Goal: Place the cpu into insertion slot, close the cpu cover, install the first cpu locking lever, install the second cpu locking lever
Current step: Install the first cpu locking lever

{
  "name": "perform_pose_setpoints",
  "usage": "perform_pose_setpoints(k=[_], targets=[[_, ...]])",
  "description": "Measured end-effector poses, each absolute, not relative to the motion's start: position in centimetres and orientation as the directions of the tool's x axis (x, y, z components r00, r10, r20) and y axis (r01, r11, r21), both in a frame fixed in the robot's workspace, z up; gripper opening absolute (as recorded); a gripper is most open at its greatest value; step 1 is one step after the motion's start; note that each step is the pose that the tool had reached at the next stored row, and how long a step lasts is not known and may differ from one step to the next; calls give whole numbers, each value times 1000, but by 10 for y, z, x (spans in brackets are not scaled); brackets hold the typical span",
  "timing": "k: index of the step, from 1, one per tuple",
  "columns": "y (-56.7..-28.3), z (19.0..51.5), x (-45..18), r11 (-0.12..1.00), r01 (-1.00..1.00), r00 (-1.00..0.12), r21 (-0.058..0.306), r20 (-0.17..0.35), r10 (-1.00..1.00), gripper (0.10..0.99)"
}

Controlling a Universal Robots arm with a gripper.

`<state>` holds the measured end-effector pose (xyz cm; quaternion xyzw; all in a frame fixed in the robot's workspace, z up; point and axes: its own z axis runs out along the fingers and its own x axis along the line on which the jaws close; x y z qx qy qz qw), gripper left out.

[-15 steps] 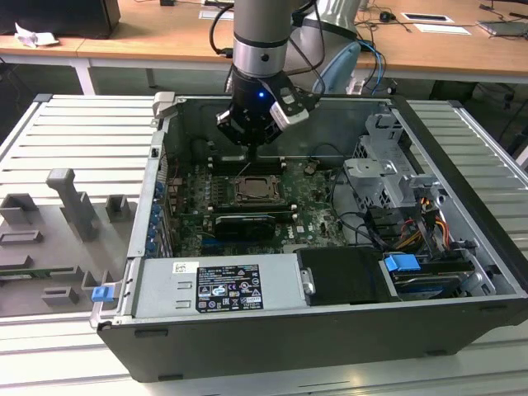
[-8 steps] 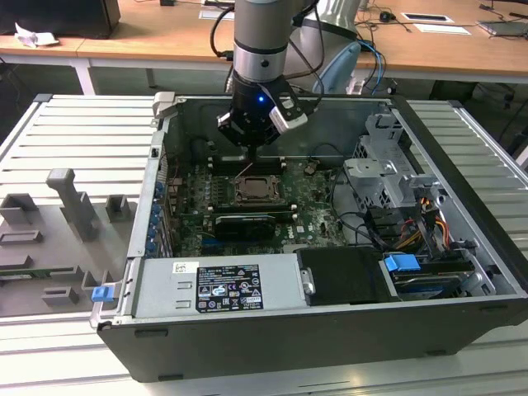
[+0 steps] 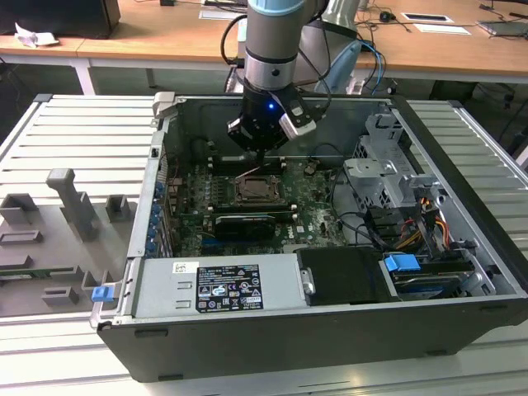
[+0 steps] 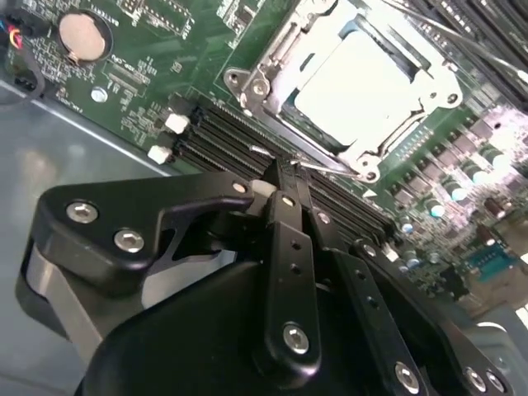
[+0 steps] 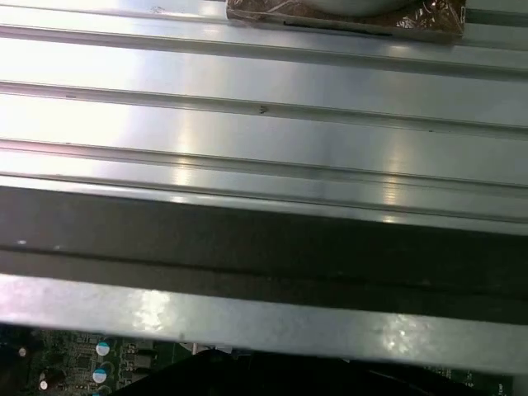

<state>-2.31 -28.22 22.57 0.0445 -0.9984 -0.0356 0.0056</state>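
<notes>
Black gripper (image 4: 285, 177) fingers pressed together hover beside the silver-rimmed insertion slot (image 4: 351, 91); the pale square cpu (image 4: 355, 78) sits inside, silver frame cover (image 4: 272, 49) apparently down. Lever-locking step likely in hand, needing precise hooking.

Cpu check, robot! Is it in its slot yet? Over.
Gripper shut, above memory slots. Cpu seated in insertion slot, cpu cover down. Nothing blocking.

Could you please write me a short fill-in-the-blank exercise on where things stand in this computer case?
1. The cpu lies in the insertion slot with the cpu cover ____ over it.
2. The circuit board around the slot is ____ in colour.
3. In the exterior view, the pincer hangs ____ the slot.

Missing words: closed; green; above
</notes>
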Motion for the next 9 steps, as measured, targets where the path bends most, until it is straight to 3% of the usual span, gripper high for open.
perform_pose_setpoints(k=[9], targets=[[-282,211,-16,994,-88,-996,72,8,-89,106]])
